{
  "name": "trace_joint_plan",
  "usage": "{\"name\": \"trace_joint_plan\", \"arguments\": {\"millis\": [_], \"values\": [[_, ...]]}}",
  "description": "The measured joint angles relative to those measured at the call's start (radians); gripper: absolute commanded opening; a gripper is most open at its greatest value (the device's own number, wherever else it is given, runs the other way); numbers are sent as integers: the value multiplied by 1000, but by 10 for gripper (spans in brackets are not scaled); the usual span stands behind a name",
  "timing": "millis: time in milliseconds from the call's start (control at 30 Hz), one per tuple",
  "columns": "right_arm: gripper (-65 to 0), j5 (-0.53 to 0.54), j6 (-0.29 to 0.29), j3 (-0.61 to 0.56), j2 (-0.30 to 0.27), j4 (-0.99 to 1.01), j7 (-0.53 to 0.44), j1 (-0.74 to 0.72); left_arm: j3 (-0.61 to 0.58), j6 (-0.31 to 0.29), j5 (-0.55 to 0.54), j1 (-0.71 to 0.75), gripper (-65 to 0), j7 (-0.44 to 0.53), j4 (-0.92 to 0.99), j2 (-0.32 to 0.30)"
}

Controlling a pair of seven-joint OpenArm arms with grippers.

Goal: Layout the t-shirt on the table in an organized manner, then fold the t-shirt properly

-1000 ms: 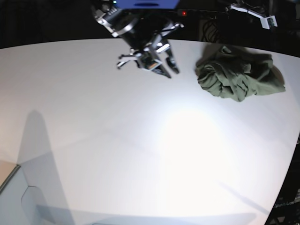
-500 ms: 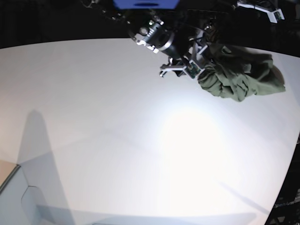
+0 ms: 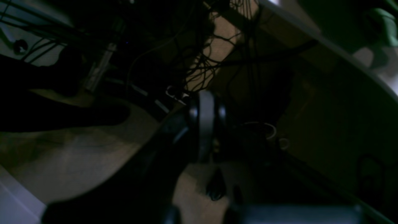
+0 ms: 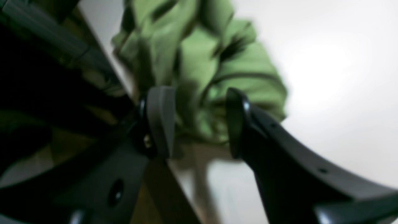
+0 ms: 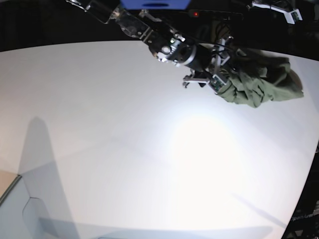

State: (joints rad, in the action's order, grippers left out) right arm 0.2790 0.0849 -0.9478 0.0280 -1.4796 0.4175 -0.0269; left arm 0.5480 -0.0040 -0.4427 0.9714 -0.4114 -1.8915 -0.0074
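The olive-green t-shirt [image 5: 264, 82] lies crumpled in a heap at the back right of the white table [image 5: 124, 139]. My right gripper [image 5: 225, 75] reaches in from the back and is at the heap's left edge. In the right wrist view the gripper [image 4: 199, 118] is open, with blurred green cloth [image 4: 202, 56] between its two fingers [image 4: 160, 118]. My left gripper [image 3: 203, 124] is off the table in a dark area, its pads pressed together on nothing. A bit of the shirt [image 3: 384, 21] shows at that view's top right.
The table's curved edge [image 5: 306, 169] runs down the right side, close to the shirt. A tangle of cables [image 3: 217, 37] hangs behind the table near the left gripper. A beige and grey corner [image 5: 10, 194] sits at the front left.
My right arm has swung right from the back middle of the table to the shirt, and its fingers now sit at the heap's left edge. The shirt's left side is slightly pushed in.
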Motion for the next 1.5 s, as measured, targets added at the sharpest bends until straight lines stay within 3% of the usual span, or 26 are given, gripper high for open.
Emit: {"name": "trace_joint_plan", "arguments": {"millis": [133,333,433,733,867,1033,1200,1333,1433,1500], "values": [[-648,-1,61,-2,2,4,3,3,0,0,0,0,-650,0,0,0],[-650,-3,64,14,-28,-113,13,3,0,0,-1,-1,-650,0,-9,0],[-650,-3,72,100,-31,-222,27,3,0,0,-1,-2,-650,-4,-30,0],[-650,2,72,226,-30,-279,52,-219,86,-3,-4,3,-650,-5,-76,-7],[-650,-1,72,318,40,-281,44,-352,127,-3,-5,3,-650,-4,-76,-16],[-650,5,72,527,115,-275,44,-513,140,-3,-4,5,-650,-1,-76,-89],[-650,4,72,623,121,-175,44,-634,139,-3,-5,-2,-650,-4,-74,-113],[-650,-16,62,555,105,-122,103,-648,139,-2,-4,-21,-650,-12,-74,-129],[-650,17,95,508,84,-119,117,-579,138,-4,-8,-63,-650,3,-74,-138],[-650,-4,83,509,69,-99,117,-534,138,-2,-3,-71,-650,-4,-73,-140]]}}
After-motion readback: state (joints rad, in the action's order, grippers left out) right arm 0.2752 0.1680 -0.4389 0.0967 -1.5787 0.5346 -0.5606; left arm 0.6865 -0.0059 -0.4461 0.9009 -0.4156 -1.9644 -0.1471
